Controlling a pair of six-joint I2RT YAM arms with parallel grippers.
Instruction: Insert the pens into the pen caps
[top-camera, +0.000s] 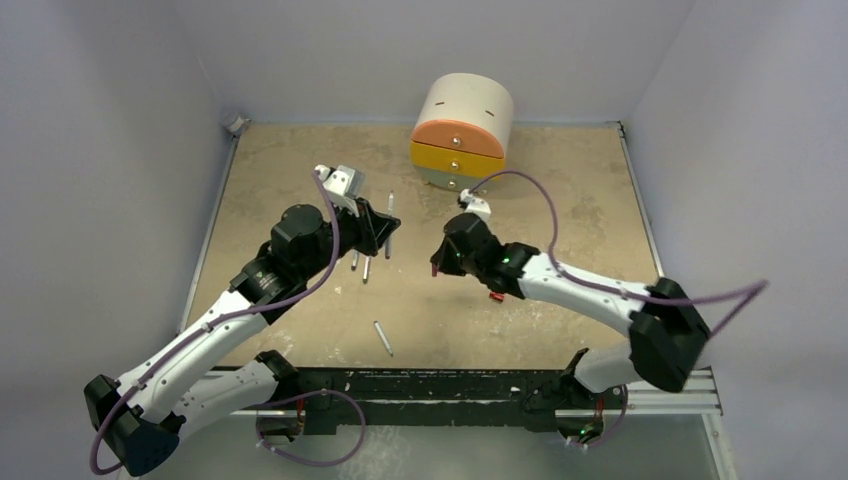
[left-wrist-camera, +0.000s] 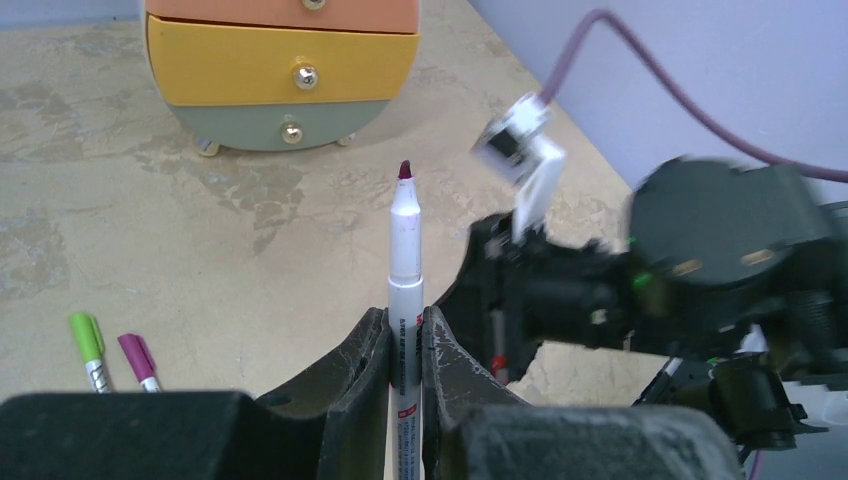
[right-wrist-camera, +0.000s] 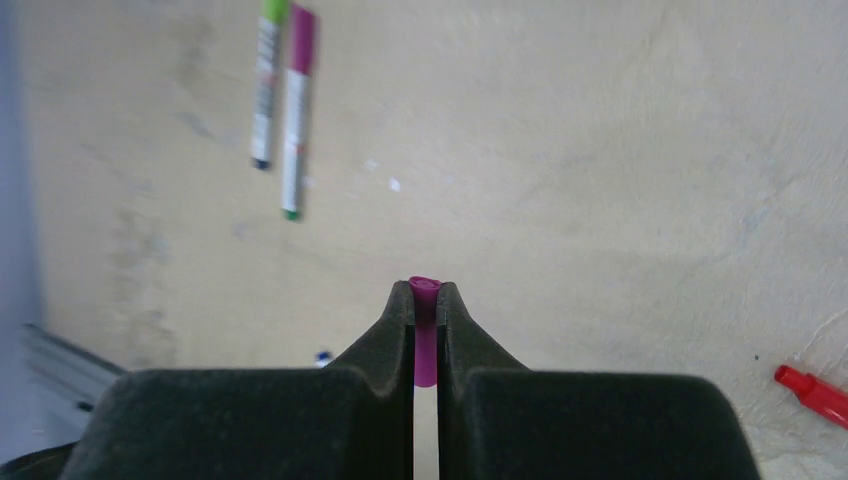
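– Between the two arms, above the middle of the desk (top-camera: 560, 200), what does each end effector hold?

– The left end effector (left-wrist-camera: 405, 322) is closed on a pen (left-wrist-camera: 405, 240), gripping it by the barrel. The bare magenta tip stands out beyond the fingers and points toward the chest of drawers (left-wrist-camera: 280, 70). The right end effector (right-wrist-camera: 425, 300) is closed on a magenta cap (right-wrist-camera: 424, 350); only a short end of the cap shows past the fingers.

– And how does the cap lie from the pen?

– To the pen's right side, near but apart. From the left wrist the right end effector is seen beside the barrel, not in front of the tip. From the right wrist no held pen is in sight before the cap, only two capped pens (right-wrist-camera: 296, 110) lying on the desk.

– So the two long axes do not line up?

– I judge they run about parallel, side by side. The pen runs from near to far; so does the cap, its free end toward the near side. One of them must shift sideways until the cap's mouth faces the tip on one line.
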